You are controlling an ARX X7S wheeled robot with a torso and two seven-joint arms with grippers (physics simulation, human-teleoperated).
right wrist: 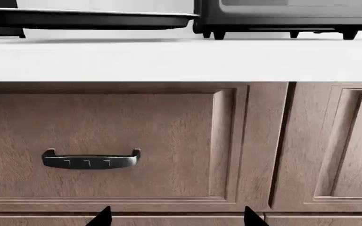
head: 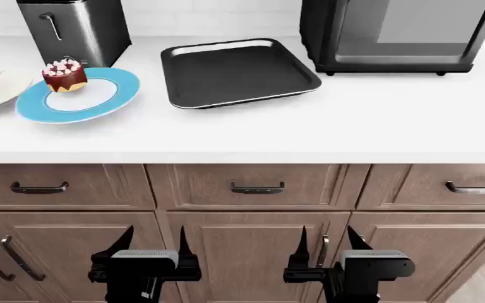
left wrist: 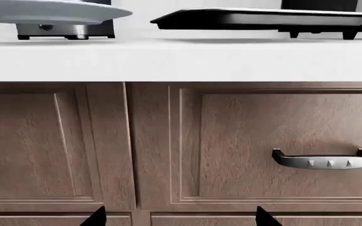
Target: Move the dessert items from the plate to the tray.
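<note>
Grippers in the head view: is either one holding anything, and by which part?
Nothing is held. The left gripper and right gripper are both open and empty, down in front of the cabinet doors. The chocolate cake sits on the blue-rimmed plate.

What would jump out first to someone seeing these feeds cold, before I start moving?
The chocolate cake with its pink-white dollops draws the eye, standing on the blue-rimmed plate at the counter's left, before a steel toaster. Right of it the black tray lies bare mid-counter, beside a dark oven. Both arms hang low before the cabinet doors, left gripper and right gripper open and holding nothing.
</note>
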